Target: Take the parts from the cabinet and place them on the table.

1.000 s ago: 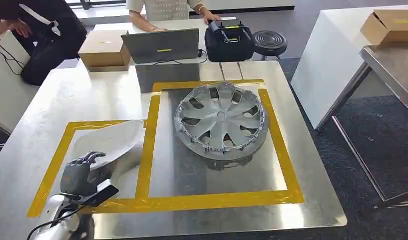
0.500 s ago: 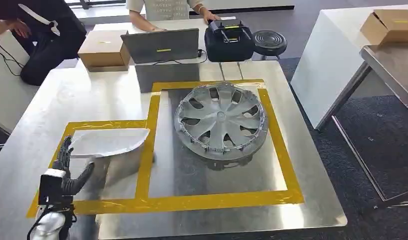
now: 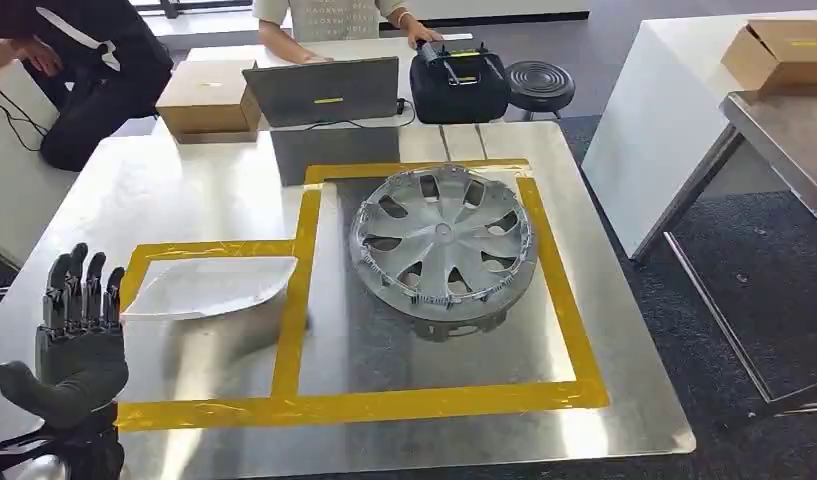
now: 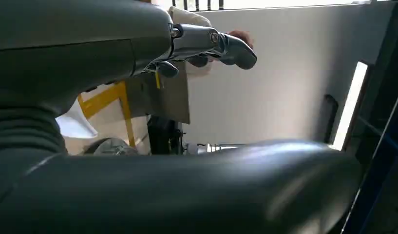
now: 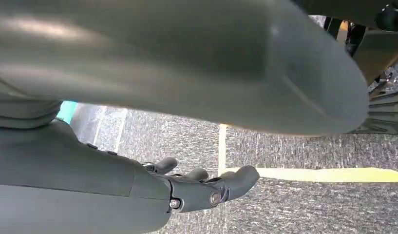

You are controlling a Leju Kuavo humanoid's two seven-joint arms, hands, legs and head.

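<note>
Brushed steel forms the top of the square metal table (image 3: 184, 180), which carries yellow tape outlines (image 3: 306, 300) marking a small box on the left and a larger one on the right. From the head view, a silver multi-spoke plastic wheel cover (image 3: 442, 245) lies inside the larger box, and a white curved panel part (image 3: 209, 287) lies flat inside the smaller one. At the near left corner the left hand (image 3: 76, 345) is raised with its dark fingers straight up and spread, thumb out to the side, holding nothing and apart from the white panel. Beyond the far edge stand a grey laptop (image 3: 322, 92), a brown cardboard box (image 3: 206, 98) and a black case (image 3: 458, 82), with people behind them. From the left wrist view, the left hand's fingers (image 4: 231, 48) extend freely, and a bit of the white panel and yellow tape shows past them. From the right wrist view, the right hand (image 5: 201, 187) hangs over grey carpet crossed by a yellow floor line (image 5: 313, 174), fingers loosely extended, gripping nothing.
</note>
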